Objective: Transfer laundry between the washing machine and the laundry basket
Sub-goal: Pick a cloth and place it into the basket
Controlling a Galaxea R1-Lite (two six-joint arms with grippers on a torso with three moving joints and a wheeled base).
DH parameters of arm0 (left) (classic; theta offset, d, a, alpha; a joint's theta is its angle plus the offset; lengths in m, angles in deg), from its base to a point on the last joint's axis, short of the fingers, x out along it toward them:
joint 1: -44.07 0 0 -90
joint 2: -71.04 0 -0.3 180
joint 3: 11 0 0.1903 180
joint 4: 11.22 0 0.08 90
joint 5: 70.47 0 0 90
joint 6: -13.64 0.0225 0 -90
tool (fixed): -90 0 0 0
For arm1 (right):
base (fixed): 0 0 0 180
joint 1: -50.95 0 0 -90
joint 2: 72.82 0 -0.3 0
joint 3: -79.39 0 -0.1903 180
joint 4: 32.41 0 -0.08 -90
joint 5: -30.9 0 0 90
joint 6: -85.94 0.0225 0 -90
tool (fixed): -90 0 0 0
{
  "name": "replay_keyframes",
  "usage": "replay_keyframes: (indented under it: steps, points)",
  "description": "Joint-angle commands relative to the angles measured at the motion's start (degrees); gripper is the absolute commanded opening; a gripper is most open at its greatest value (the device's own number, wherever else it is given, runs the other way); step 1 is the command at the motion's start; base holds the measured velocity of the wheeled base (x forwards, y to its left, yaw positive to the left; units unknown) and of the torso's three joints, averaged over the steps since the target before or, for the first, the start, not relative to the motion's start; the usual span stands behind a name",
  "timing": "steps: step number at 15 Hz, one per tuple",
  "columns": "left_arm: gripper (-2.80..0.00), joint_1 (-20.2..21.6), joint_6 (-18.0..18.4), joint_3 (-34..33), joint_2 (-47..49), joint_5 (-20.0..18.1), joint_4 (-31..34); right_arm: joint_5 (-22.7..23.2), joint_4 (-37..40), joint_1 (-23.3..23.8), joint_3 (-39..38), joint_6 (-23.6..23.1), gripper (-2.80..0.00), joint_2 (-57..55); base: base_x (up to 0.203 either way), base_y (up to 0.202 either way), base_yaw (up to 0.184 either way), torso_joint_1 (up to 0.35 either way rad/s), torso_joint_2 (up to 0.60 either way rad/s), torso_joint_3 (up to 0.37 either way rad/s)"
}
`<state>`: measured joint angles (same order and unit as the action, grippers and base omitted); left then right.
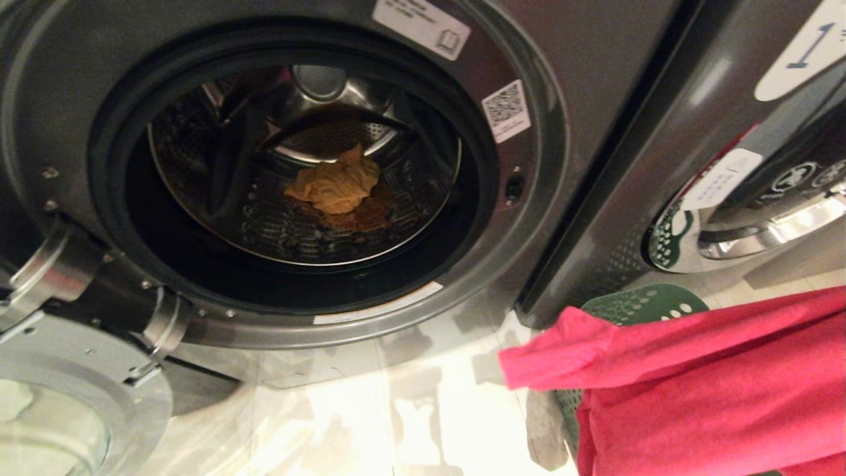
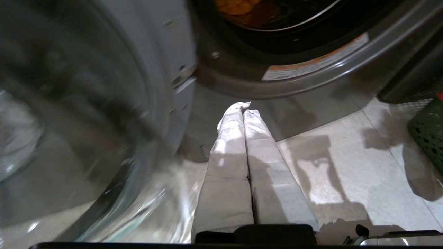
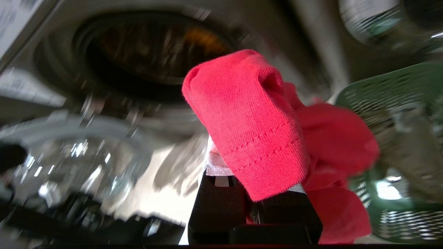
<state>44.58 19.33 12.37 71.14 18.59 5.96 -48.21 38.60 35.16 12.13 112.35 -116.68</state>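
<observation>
Now right end effector (image 3: 254, 193) clamped on pink-red garment (image 3: 249, 117), draped over fingers.

Left gripper (image 2: 244, 105) parked low, pointing forward, cloth-wrapped fingers (image 2: 228, 145) pressed flat together, nothing between them. Right gripper (image 3: 254, 173) raised, jaws clamped tight on a fold of pink garment (image 3: 249, 117) draped over the fingers and hiding the tips.

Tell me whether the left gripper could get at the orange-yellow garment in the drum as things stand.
Probably yes. The washing machine door is swung wide open, and the orange-yellow garment lies alone on the drum floor with nothing across the opening. The left gripper sits shut and empty, low before the opening; it would need to open first.
</observation>
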Motion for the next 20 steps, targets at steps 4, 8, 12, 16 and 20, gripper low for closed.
replay_keyframes:
  steps: [4, 8, 12, 16, 20]
  points:
    - [-2.8, 0.02, 0.02, -2.29, 0.08, -0.03, 0.04, -10.64, -10.21, -0.11, 0.15, -9.37, -2.8, -9.52, 0.001, 0.002, -0.087, 0.001, 0.0, 0.002]
    - [-2.8, 0.02, -0.07, -2.29, 0.08, -0.03, 0.08, -17.1, -21.1, 0.5, 8.28, -13.73, -2.8, -17.4, 0.0, 0.0, 0.0, 0.0, 0.0, 0.0]
    - [-2.8, 0.02, -0.42, -2.29, 0.08, -0.03, 0.13, -21.26, -21.34, 0.74, 22.93, -18.73, -2.8, -24.86, 0.0, 0.0, 0.0, 0.0, 0.0, 0.0]
    - [-2.8, 0.02, -0.51, -2.29, 0.08, 0.06, 0.08, -21.54, -20.67, 0.76, 22.88, -19.99, -2.8, -23.01, 0.0, 0.0, 0.0, 0.0, 0.0, 0.0]
    - [-2.8, 0.02, -0.95, -2.29, 0.08, -0.03, 0.06, -21.17, -14.35, 0.68, 20.76, -18.35, -2.8, -20.44, 0.0, 0.0, 0.0, 0.0, 0.0, 0.0]
